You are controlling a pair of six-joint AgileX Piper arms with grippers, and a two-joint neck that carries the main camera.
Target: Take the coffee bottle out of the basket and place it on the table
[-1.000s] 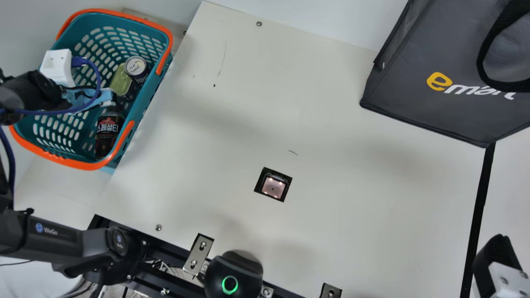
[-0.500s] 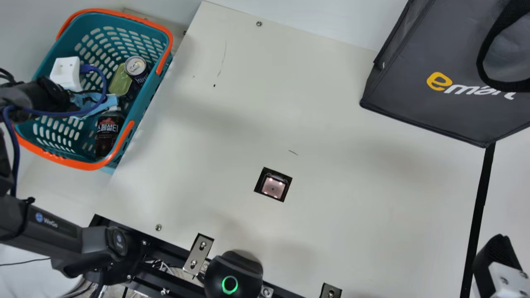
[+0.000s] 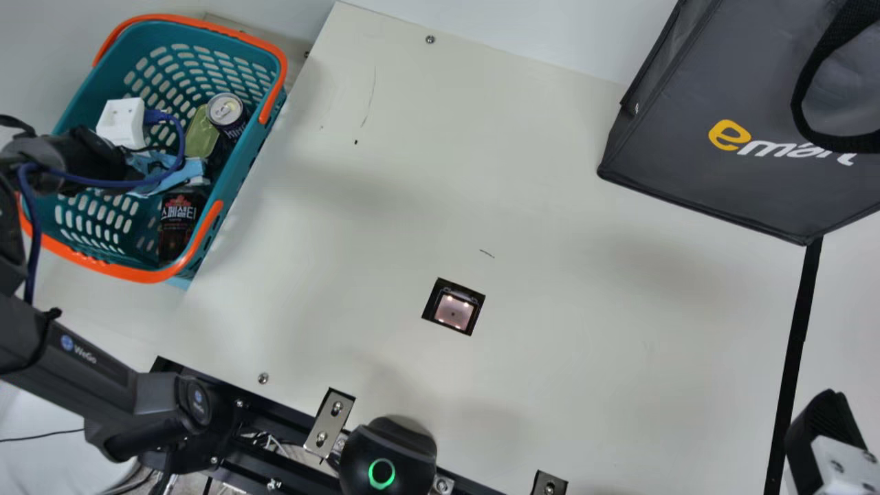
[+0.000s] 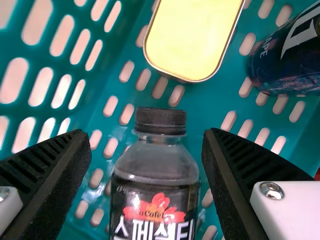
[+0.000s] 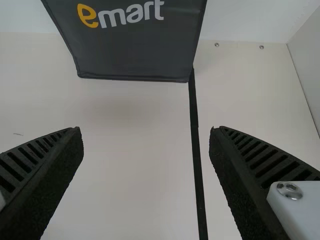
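Coffee bottle (image 4: 154,175) is lying or leaning (not telling which) inside the basket (image 3: 139,276), at main view's left, beside the desk-side wall. Left end effector (image 4: 145,132) is hanging over it, fingers spread, gripping nothing; in the left wrist view the cap (image 4: 160,121) is showing between the fingertips, the long axis running between the fingers, cap pointing towards the flat tin (image 4: 195,37). Height gap isn't reading clearly. Left arm is clearly being the nearer; basket wall is probably crowding one finger. Can (image 3: 225,110) is standing just beyond the tin. Rightward, the desk (image 3: 550,240) is stretching to the dark bag (image 3: 742,185); right end effector (image 5: 145,130) is waiting well apart, fingers wide, holding nothing.
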